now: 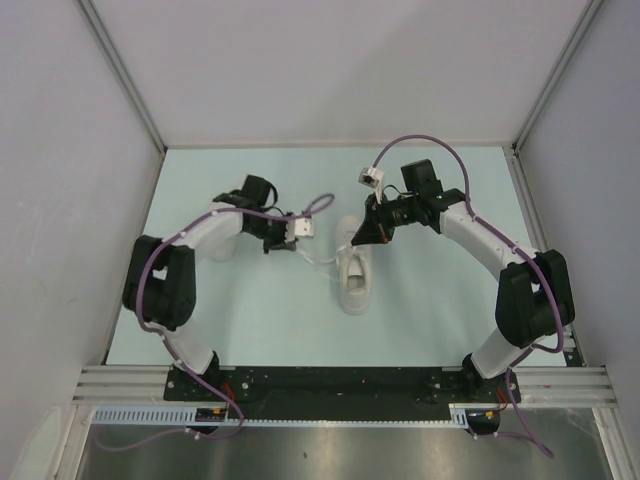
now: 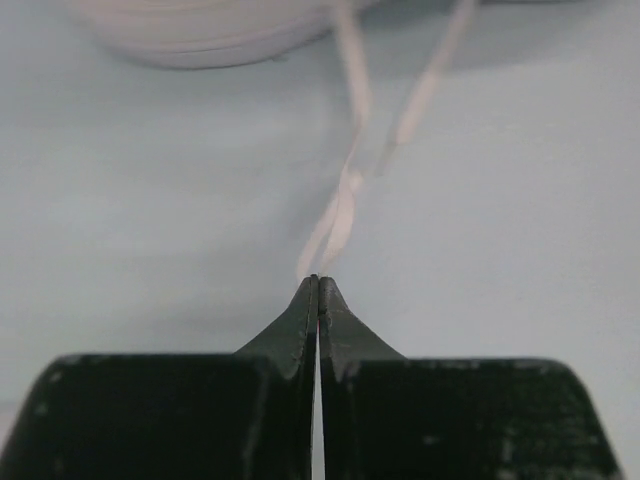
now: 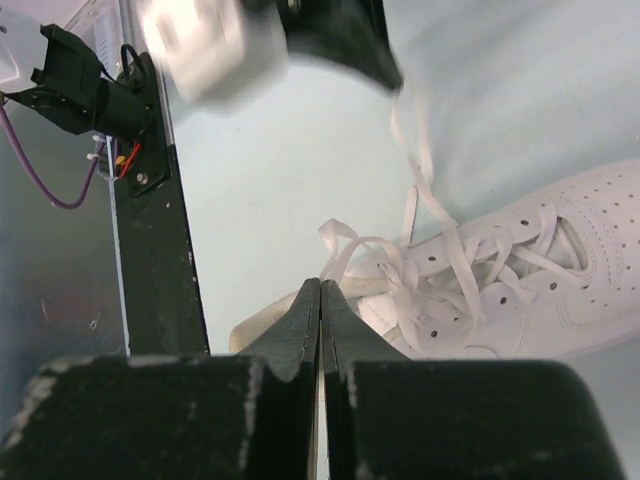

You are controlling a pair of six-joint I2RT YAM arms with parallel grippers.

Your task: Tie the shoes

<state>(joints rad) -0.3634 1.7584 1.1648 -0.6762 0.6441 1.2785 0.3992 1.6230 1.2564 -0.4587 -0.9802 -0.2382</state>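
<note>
The pale surface (image 1: 250,320) is closed in by white walls (image 1: 330,70) on the left, far and right sides. Its near edge ends at the black base plate (image 1: 330,380) that carries both arms. Bare surface lies open toward the far wall and in the near strip between the shoe and the base plate. The two bent arms take up the left and right flanks. The one shoe (image 1: 357,285) that can be made out is white and lies about midway across the surface, its length running near to far between the two grippers. Purple cables (image 1: 420,142) loop over each arm above the surface, and the right arm's arches high, just far of the shoe. The left gripper (image 2: 318,282) sits just left of the shoe and low over the surface. Its jaws are pressed together on the lace (image 2: 345,190), whose two thin strands run from the tips across to the shoe's side. The right gripper (image 3: 320,285) hangs over the shoe's far end, its jaws closed flush against each other. Its tips are right at a loose loop of lace beside the eyelets. Whether a strand is caught between them cannot be told.
</note>
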